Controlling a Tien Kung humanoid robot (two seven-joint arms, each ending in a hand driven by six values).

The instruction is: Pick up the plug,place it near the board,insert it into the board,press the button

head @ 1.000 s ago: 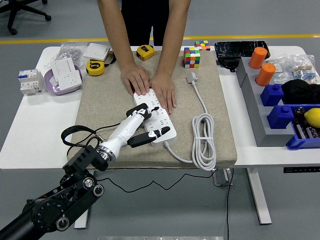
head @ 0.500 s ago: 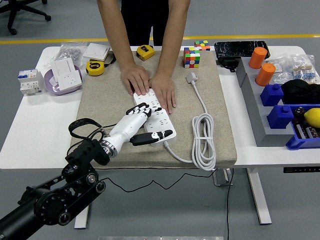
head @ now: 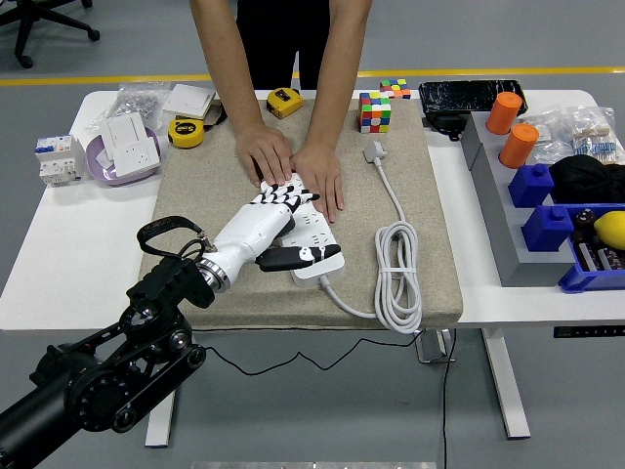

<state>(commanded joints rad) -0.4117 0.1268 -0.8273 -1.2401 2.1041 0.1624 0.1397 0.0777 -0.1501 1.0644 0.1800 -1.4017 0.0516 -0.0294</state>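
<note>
Head view takes in a white counter (head: 68, 254) standing on a grey floor with a yellow line running across behind it; most of the counter's middle is covered by a beige fabric mat (head: 195, 186).

On the mat lies one long white power strip (head: 311, 234), its cable running into one coil of white cord (head: 398, 278) that ends at a single white three-pin plug (head: 375, 151) — the plug lies loose on the mat, up near the far edge and well apart from the strip.

A person stands at the far side with two hands (head: 293, 166) flat, side by side, on the far end of the strip.

One robot hand, the left robot hand (head: 278, 220), lies over the strip with its white-and-black fingers stretched out flat across the sockets and the thumb sticking out over the near end; it grips nothing.

Around the edges I count:
- two yellow tape measures (head: 186, 132)
- two colourful puzzle cubes (head: 375, 111)
- two orange cylinders (head: 505, 112)
- two blue blocks (head: 532, 184)
- one grey tray (head: 493, 205)
</note>
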